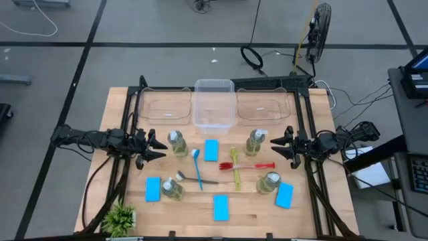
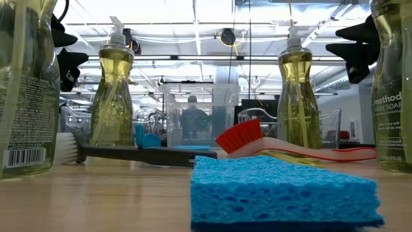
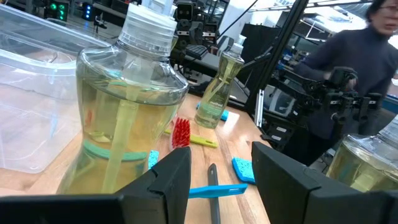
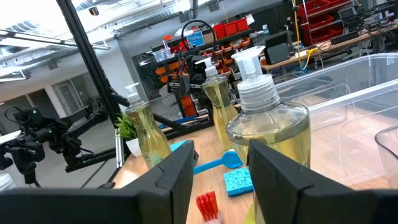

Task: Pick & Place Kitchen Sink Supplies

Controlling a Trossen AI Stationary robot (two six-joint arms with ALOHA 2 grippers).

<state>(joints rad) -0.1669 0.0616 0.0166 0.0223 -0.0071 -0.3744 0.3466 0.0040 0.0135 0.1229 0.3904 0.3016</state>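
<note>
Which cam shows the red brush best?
High view: the red brush lies whole, handle and bristles, across the yellow-green brush. Low view shows its bristle head side-on, the handle partly behind the blue sponge. Both wrist views catch only the bristles.

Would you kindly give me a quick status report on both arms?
Left gripper open, empty, facing a clear bottle of yellow-green liquid. Right gripper open, empty, facing another such bottle. Nothing between.
</note>
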